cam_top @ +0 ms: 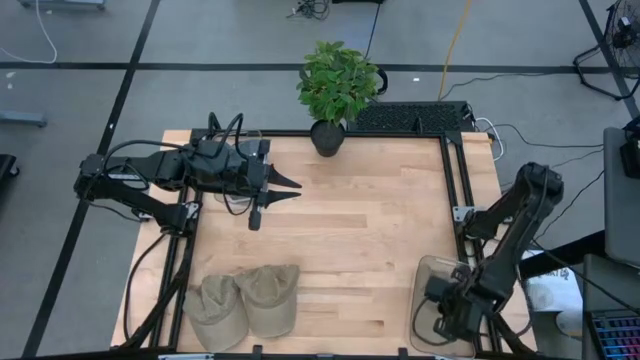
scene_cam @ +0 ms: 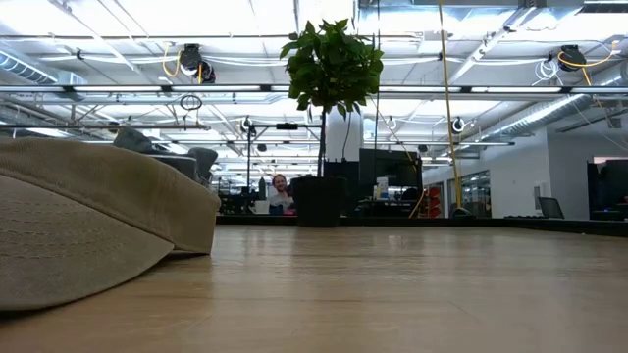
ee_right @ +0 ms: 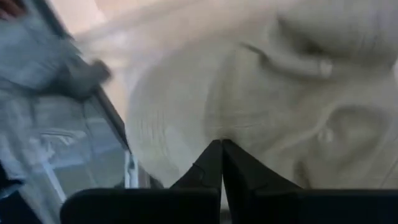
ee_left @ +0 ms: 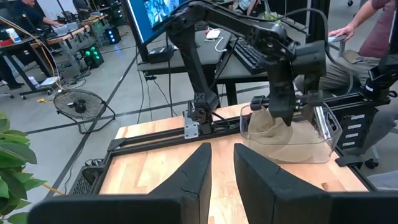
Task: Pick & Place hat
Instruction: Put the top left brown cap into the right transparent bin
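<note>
The right gripper (cam_top: 447,322), jaws shut empty over a hat (ee_right: 261,112) inside the clear bin (cam_top: 424,275), should stay down there, working on the hat.

Two hats (cam_top: 245,302) lie on the surface (cam_top: 370,230); the right tool (cam_top: 445,318) reaches into a clear bin (cam_top: 425,275).

Bright overhead ceiling lights (scene_cam: 118,20) glare in the low view, while the right wrist view is blurred.
</note>
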Robot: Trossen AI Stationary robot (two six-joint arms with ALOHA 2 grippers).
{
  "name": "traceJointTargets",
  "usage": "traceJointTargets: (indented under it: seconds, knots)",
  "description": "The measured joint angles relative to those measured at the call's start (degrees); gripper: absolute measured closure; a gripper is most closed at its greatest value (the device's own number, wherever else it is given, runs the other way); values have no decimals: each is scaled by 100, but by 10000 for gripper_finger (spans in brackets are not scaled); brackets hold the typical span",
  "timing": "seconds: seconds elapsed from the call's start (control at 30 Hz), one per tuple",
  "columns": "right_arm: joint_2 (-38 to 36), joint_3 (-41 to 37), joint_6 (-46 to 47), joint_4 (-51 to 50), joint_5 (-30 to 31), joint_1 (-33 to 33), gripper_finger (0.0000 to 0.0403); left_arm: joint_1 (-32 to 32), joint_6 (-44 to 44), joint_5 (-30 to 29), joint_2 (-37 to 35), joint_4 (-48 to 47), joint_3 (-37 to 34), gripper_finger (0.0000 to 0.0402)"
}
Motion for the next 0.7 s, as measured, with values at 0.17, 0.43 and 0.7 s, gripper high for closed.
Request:
traceJointTargets:
  seconds: [0.17,0.43,0.7]
  knots:
    - [316,-157,307,8,-494,0,403,2,-2,0,0,0,0,325]
    - [371,-277,392,-1,-366,-5,403,0,0,0,0,0,0,325]
    - [-62,-288,494,-17,-314,-26,403,0,-1,0,0,0,0,325]
